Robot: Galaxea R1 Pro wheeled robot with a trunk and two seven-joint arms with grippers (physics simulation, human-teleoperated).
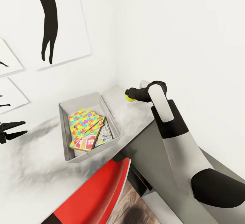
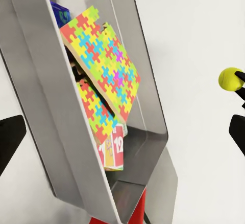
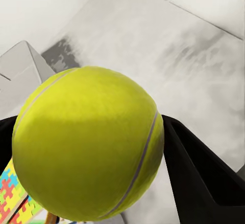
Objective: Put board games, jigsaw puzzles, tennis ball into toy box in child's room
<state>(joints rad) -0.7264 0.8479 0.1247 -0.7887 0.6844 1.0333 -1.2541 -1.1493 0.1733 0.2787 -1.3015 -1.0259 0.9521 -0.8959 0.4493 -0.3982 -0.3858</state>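
Your right gripper (image 1: pixel 129 95) pinches the tennis ball (image 1: pixel 129 98) above the counter (image 1: pixel 136 115), just beside the toy box (image 1: pixel 64 115) holding puzzles and games; your left gripper (image 1: pixel 15 130) hangs spread, well apart.

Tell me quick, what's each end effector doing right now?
Left end effector: open, holding nothing.
Right end effector: shut on the tennis ball, beside the toy box.

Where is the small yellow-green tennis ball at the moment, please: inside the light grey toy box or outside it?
Outside it: the small yellow-green tennis ball is held in the right gripper, beside the light grey toy box.
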